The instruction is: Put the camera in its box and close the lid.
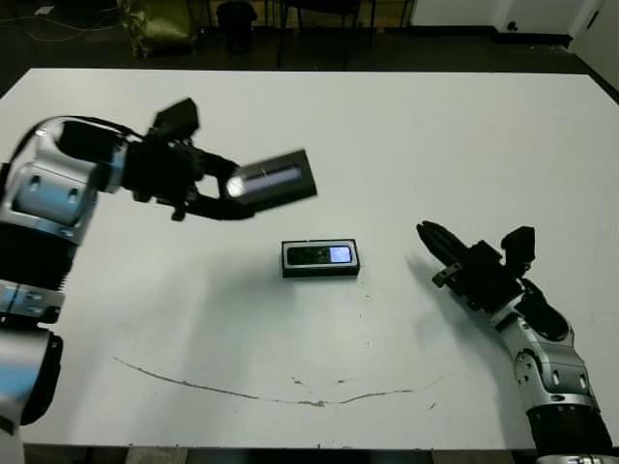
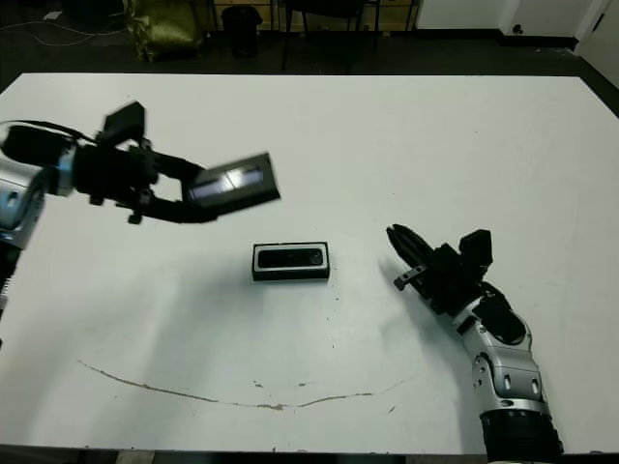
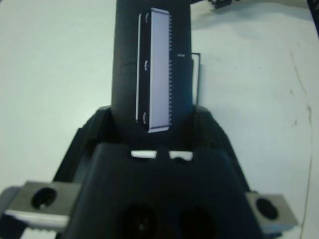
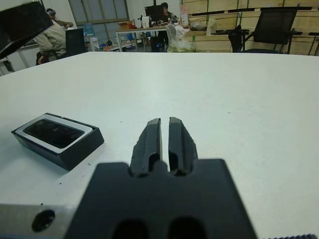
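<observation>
**Camera seated in its box, lid held above in my left fingers**

The camera point(image 1: 321, 255) lies flat inside the box point(image 1: 320, 272), its small bluish screen lit toward my right end and its dark face up. The box's white lining shows as a thin border round it in my right wrist view. The box sits on the white worktop point(image 1: 435, 145) near the middle, open on top, touching neither arm.

The lid point(image 1: 274, 180) is off the box and up in the air, behind the box and toward my left. My left gripper point(image 1: 221, 188) is clenched on one end of it, and the lid sticks out from my fingers toward the centre of the worktop, tilted a little, its long silvery stripe catching the light. In my left wrist view the stripe runs along the lid straight out from the gripper body, with an edge of the box just visible beyond it.

My right gripper point(image 1: 427, 234) rests low over the worktop, well apart from the box on my right side, pointing past it. Its two fingers point(image 4: 153, 139) are pressed almost together with only a thin slit between them, grasping nothing.

A thin brownish curved mark point(image 1: 251, 391) runs across the worktop nearer to me than the box.
</observation>
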Controlling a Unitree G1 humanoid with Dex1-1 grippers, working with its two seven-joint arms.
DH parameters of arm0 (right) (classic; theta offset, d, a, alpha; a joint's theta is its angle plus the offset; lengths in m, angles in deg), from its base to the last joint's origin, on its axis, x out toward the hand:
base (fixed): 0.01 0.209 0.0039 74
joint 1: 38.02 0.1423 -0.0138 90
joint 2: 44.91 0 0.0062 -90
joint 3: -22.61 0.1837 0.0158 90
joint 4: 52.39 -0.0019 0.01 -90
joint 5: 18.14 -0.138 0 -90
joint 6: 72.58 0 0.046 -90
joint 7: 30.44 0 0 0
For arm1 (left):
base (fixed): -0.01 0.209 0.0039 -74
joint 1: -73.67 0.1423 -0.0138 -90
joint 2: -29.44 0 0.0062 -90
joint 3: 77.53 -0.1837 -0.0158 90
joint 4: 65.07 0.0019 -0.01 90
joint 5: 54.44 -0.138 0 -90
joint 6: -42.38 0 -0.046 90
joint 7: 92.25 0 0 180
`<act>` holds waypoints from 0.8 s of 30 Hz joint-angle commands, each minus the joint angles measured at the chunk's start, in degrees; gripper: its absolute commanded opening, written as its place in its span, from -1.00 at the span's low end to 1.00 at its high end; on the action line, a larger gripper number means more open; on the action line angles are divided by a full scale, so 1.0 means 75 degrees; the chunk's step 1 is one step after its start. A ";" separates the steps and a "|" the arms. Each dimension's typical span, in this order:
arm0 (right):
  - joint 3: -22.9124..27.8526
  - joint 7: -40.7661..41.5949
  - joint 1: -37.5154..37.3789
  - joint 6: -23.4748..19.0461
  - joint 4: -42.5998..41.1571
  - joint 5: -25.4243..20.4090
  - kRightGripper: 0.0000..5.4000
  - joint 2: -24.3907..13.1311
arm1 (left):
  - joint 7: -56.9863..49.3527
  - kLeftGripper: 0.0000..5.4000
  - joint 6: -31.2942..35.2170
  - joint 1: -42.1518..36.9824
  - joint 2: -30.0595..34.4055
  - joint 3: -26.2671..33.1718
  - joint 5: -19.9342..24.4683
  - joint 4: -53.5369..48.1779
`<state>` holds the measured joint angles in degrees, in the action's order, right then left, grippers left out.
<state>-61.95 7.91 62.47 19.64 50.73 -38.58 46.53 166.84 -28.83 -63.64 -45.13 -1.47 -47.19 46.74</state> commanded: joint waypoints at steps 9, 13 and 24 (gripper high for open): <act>0.0211 -0.0295 -0.0142 -0.0408 -0.0209 -0.0293 -1.00 0.0115 | 0.0033 -0.06 -0.0207 0.0045 -0.0451 -0.0739 -0.0267 0.0526; 0.0215 -0.0350 -0.0156 -0.0452 -0.0301 -0.0286 -1.00 0.0128 | 0.0257 -0.06 -0.0194 -0.0166 -0.0633 -0.0886 -0.0307 0.1028; 0.0219 -0.0535 -0.0189 -0.0599 -0.0462 -0.0244 -1.00 0.0121 | 0.0474 -0.06 -0.0479 -0.0348 -0.1013 -0.0883 -0.0407 0.2187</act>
<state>-60.64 4.14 62.17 15.90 47.23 -40.61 47.67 170.03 -32.37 -65.95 -52.48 -7.62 -49.06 61.81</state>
